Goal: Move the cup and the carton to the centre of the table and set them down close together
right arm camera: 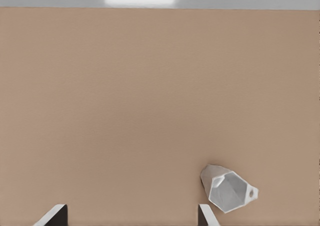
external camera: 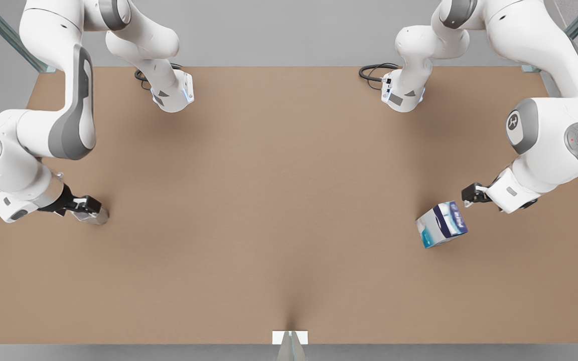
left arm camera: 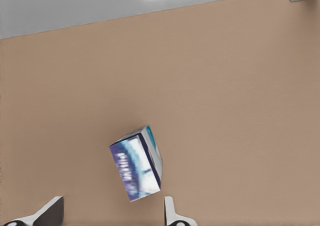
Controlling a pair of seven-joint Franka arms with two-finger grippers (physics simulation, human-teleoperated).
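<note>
**Both grippers parked next to their items, nothing grabbed**

Carton [external camera: 442, 224] sits on the table [external camera: 279, 200] over on the front view's right, tilted w/ one corner turned toward the near edge, navy band across it. Left gripper [external camera: 468, 196] is just beside its upper corner, not around it. In the left wrist view the carton [left arm camera: 136, 163] lies ahead of the fingertips [left arm camera: 168, 206], which are spread wide apart, nothing between them.

Other side: the cup [external camera: 94, 216] is at the front view's left, near the table's edge, right at the tip of the right gripper [external camera: 87, 205]. From the right wrist view the cup [right arm camera: 227, 188] looks upright, pale inside facing the cam, standing just off to one side of a finger [right arm camera: 207, 215]. Jaws spread there too, gripping nothing.

Cup and carton are well apart, centre of table bare between them.
</note>
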